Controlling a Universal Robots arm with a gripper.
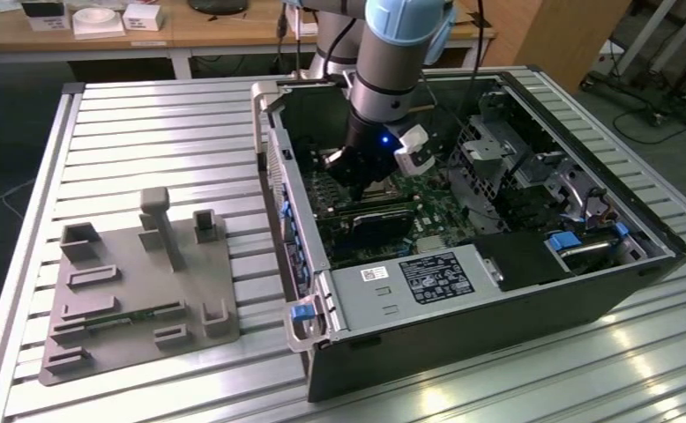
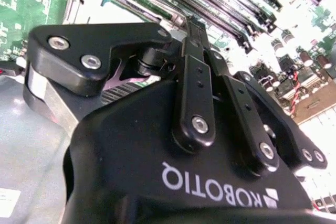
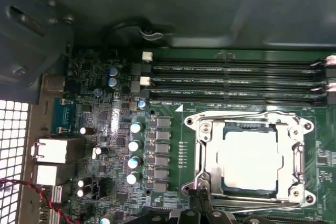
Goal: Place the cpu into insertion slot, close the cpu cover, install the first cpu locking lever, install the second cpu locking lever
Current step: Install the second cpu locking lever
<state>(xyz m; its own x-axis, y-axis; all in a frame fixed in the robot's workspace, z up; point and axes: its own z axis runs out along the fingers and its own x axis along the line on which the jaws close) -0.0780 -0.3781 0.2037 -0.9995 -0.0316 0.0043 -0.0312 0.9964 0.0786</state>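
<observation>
- The work surface is a ribbed metal table (image 1: 155,115); wooden benches carrying small white boxes stand behind it, cut off at the exterior view's top edge.
- One open computer case (image 1: 484,291) lies on the table at the exterior view's right, side panel off, interior exposed.
- One grey fixture plate (image 1: 131,295) with upright blocks rests on the table at the exterior view's left, well apart from the case.
- One arm (image 1: 396,53) reaches down into the case; its upper part is cut off by the frame.
- The green motherboard (image 3: 110,124) fills the case floor. Three long memory slots (image 3: 236,82) run beside the socket in the first wrist view; more may lie outside the frame.
- The gripper (image 1: 364,172) hangs just above the board near the socket. In the second wrist view its black body and linkages (image 2: 199,124) block the fingertips, so whether the jaws are apart or together cannot be told.
- The insertion slot (image 3: 202,171) sits below the memory slots, its lower edge partly hidden by the gripper parts.
- The cpu cover (image 3: 296,153) lies flat over the slot, framing the chip.
- One cpu (image 3: 247,158), silver-grey top up, sits seated in the slot inside the cover's window.
- The locking levers are hard to make out.
</observation>
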